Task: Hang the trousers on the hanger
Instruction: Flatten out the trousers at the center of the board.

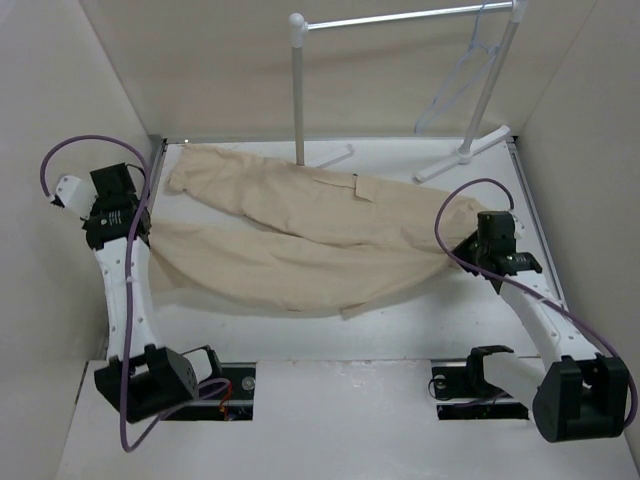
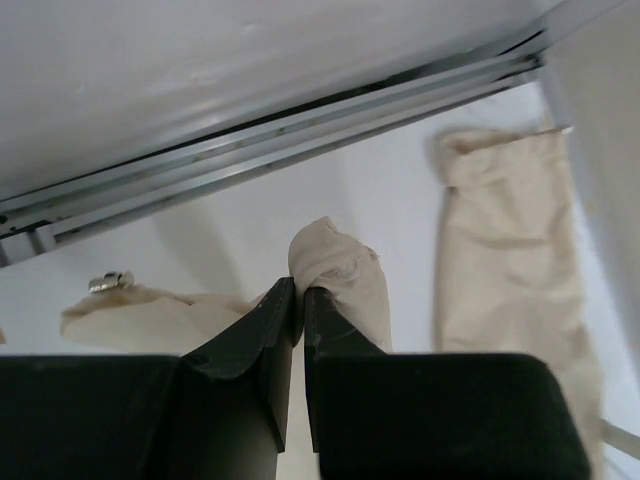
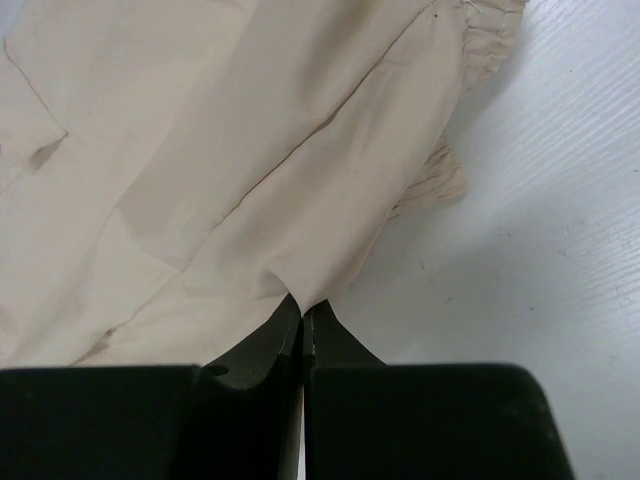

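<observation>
Right claw [image 3: 302,312] pinches trousers [image 3: 200,150] edge, jaws closed.

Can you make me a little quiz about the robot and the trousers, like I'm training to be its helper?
1. True or false: the trousers already hang on the hanger.
2. What are the left pincer and the right pincer both shut on? A) the trousers B) the hanger C) nothing
3. Fill in: the arm nearer the hanger is the ____ one.

Key: 1 false: they lie on the table, and the hanger hangs from the garment rack. 2 A. 3 right.
</observation>
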You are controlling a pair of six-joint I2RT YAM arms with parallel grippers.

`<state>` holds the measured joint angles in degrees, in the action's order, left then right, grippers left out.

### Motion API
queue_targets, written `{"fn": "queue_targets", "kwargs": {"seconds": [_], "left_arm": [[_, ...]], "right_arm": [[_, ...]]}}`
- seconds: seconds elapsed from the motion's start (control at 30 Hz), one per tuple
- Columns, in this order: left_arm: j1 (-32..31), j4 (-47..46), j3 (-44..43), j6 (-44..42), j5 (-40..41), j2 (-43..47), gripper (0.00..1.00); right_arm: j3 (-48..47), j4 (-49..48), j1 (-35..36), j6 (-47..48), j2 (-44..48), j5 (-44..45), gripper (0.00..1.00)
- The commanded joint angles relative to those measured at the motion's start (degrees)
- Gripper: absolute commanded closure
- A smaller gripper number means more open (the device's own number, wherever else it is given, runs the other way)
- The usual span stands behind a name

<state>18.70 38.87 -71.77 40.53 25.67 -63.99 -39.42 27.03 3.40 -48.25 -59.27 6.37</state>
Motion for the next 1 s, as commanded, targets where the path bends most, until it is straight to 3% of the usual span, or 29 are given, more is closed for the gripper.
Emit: {"fn": "queue_targets", "kwargs": {"seconds": [0.0,0.17,0.2,0.27,0.4,0.47,0.5,0.57,0.7,0.77,0.87,0.97], "left_arm": [[0.94,-1.60,0.05,-2.83,2.89,-5.34,0.99],[1.03,-5.29,-4.16,-2.74,5.70,-21.06,0.98],[0.95,-5.12,-5.56,-2.48,5.79,-23.53,0.96],[-0.62,-5.56,-8.11,-2.39,4.48,-25.83,0.79],[-7.21,-8.45,-6.74,-2.65,5.53,-19.71,0.49],[-13.69,-10.13,-1.82,-2.74,5.27,-13.65,0.43],[-17.56,-10.48,1.16,-2.39,5.27,-10.58,0.43],[-27.30,-10.31,7.58,-0.91,5.09,-5.47,0.44],[-45.77,-6.72,18.31,7.87,4.13,-0.44,0.48],[-52.11,-5.21,21.65,12.45,2.73,-0.17,0.48],[-58.10,-5.91,24.83,15.53,0.62,-0.70,0.48],[-63.37,-6.88,25.45,16.24,-2.28,-2.28,0.48]], "right_arm": [[-3.47,0.39,0.33,0.17,-0.06,0.22,0.95],[-4.08,-2.41,-0.37,1.31,-5.67,1.54,0.90],[-5.04,-3.55,-0.63,1.58,-7.86,1.45,0.87],[-8.99,-4.44,-0.46,2.19,-12.69,-0.04,0.77],[-13.75,-5.67,1.30,2.99,-15.01,-0.57,0.45],[-12.88,-5.32,1.74,2.46,-12.12,0.74,0.31],[-11.83,-4.88,1.83,2.28,-10.45,1.01,0.29],[-8.15,-2.78,1.74,0.88,-4.84,2.41,0.29],[0.73,1.53,-0.53,-0.79,6.25,5.58,0.46],[3.81,3.20,-2.38,-0.79,9.07,5.93,0.59],[6.63,3.65,-4.23,-0.62,10.31,5.67,0.70],[7.60,3.65,-5.55,-1.14,10.31,5.76,0.71]]}}
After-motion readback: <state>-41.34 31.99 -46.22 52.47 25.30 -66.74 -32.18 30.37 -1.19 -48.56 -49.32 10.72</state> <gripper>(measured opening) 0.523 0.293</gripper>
